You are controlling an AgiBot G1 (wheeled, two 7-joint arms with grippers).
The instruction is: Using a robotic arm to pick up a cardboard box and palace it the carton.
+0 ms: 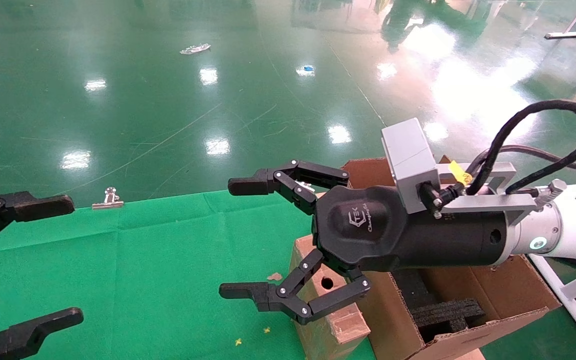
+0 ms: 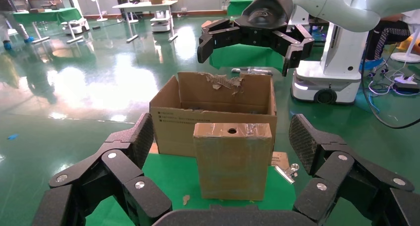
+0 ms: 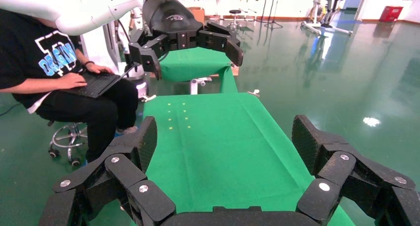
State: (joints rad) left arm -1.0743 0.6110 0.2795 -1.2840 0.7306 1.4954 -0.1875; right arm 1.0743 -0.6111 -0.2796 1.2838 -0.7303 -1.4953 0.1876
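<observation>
The head camera looks down over the green table (image 1: 118, 260), while both wrist cameras face each other across it, close behind their own fingers.

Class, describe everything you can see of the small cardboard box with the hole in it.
The cardboard box is a small, narrow block of brown corrugated card with worn edges and a round hole in its thin top face. It stands upright on the green cloth, just in front of the larger carton. Nothing grips it: the right hand hangs open above it, the left hand open facing it.
</observation>
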